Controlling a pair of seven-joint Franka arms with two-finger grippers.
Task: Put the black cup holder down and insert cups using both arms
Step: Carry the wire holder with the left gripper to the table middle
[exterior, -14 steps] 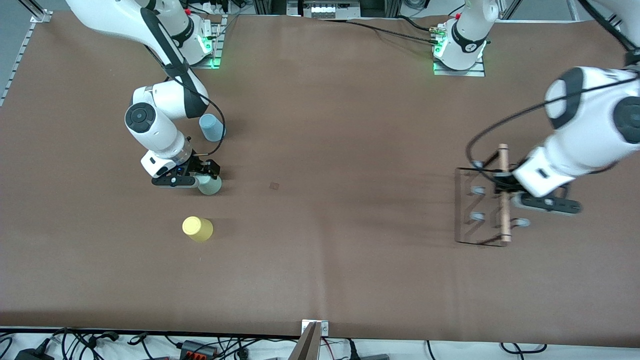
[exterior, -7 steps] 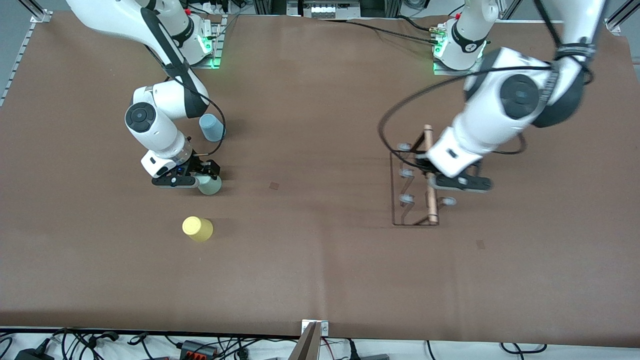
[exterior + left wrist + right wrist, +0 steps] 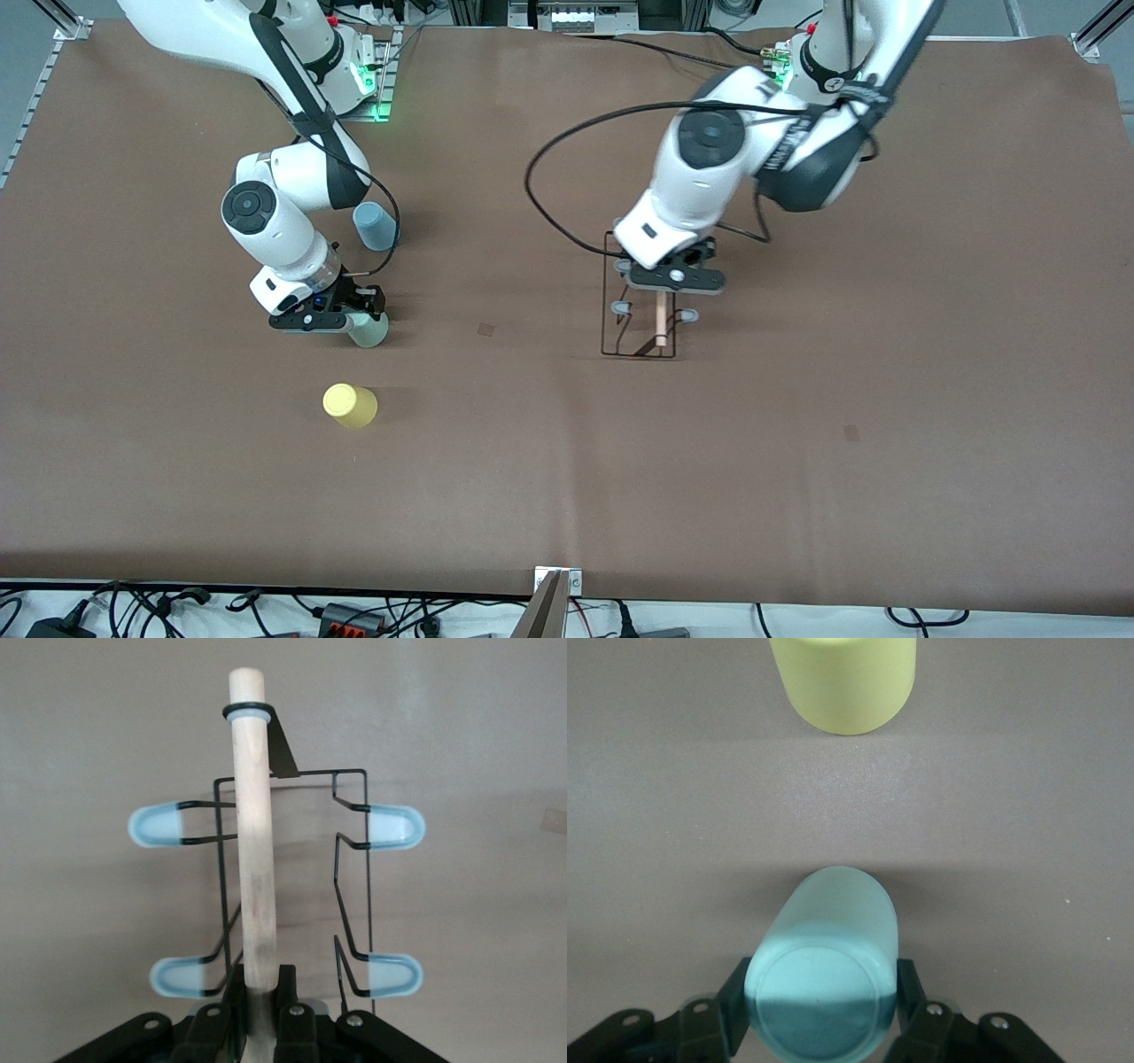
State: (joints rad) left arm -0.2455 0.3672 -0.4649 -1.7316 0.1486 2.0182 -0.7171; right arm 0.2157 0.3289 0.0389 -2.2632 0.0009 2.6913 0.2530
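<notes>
Two end effectors are engaged. My left end effector (image 3: 671, 282) is clamped on the wooden handle (image 3: 255, 850) of the black rack (image 3: 638, 341), apparently held just over the counter (image 3: 797, 461) near its middle. My right end effector (image 3: 341, 312) grips the mint cup (image 3: 826, 979), upside down, at the right arm's end. Nearer the front camera stands the yellow cup (image 3: 350, 405); the blue cup (image 3: 376, 225) stands farther off.

my right gripper (image 3: 824, 1005) has its fingers (image 3: 735, 992) closed against both sides of the mint green cup (image 3: 824, 979), which sits on the brown table (image 3: 1028, 833). the yellow cup (image 3: 842, 682) stands near it, apart.
</notes>
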